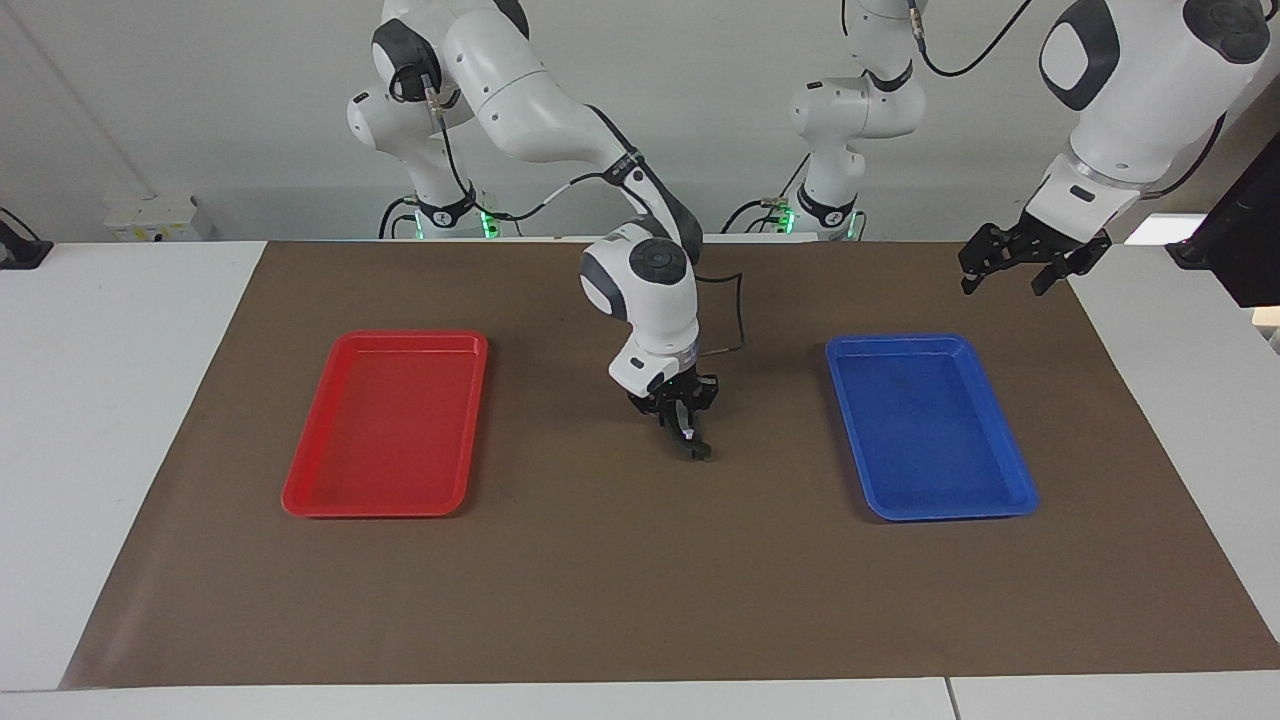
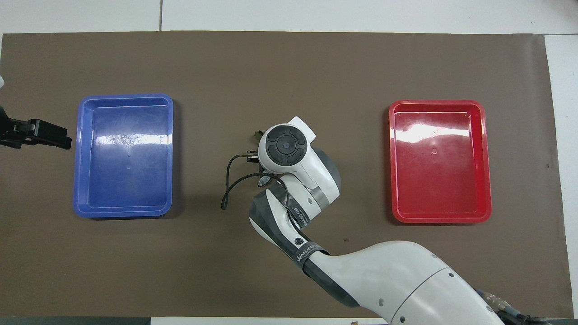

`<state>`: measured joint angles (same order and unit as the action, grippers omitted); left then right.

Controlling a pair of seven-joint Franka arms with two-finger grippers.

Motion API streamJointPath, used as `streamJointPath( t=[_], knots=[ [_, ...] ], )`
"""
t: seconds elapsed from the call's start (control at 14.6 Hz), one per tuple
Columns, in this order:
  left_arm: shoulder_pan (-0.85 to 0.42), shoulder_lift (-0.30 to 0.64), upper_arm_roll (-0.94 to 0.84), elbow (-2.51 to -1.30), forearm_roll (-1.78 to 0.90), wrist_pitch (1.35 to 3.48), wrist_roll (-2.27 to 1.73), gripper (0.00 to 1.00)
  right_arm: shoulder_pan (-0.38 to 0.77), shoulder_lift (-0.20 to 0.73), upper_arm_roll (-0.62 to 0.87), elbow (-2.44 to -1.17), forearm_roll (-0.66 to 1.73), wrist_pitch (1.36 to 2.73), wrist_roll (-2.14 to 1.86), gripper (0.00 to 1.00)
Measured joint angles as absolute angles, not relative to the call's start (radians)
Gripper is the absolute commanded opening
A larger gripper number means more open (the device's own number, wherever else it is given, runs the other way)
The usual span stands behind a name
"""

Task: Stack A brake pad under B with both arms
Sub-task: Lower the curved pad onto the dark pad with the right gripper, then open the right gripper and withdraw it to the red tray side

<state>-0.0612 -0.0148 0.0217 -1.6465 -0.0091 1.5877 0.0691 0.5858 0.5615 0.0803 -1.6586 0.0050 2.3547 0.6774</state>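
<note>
My right gripper points straight down at the middle of the brown mat, between the two trays. A small dark piece lies on the mat at its tip. I cannot tell whether it is the A brake pad or B, or both stacked. In the overhead view the right arm's wrist covers that spot, and only a small light tip sticks out beside it. My left gripper hangs open and empty over the mat, beside the blue tray at the left arm's end, and also shows in the overhead view.
A red tray lies toward the right arm's end of the mat and a blue tray toward the left arm's end. Both show nothing inside. A black cable loops from the right wrist over the mat.
</note>
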Motion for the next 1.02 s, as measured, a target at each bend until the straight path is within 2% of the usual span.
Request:
streamJointPath(
  t=[0.48, 0.68, 1.02],
  knots=[
    [-0.060, -0.015, 0.022, -1.647, -0.008, 1.592, 0.065, 0.99, 0.580, 0.538, 0.067, -1.654, 0.005, 2.315, 0.678, 1.00],
    [-0.060, -0.015, 0.025, -1.647, -0.007, 1.592, 0.065, 0.99, 0.542, 0.471, 0.052, -1.650, -0.004, 2.226, 0.678, 1.00],
    [-0.060, -0.015, 0.025, -1.647, -0.007, 1.592, 0.064, 0.99, 0.371, 0.309, 0.051, -1.649, -0.056, 2.056, 0.674, 1.00]
  ],
)
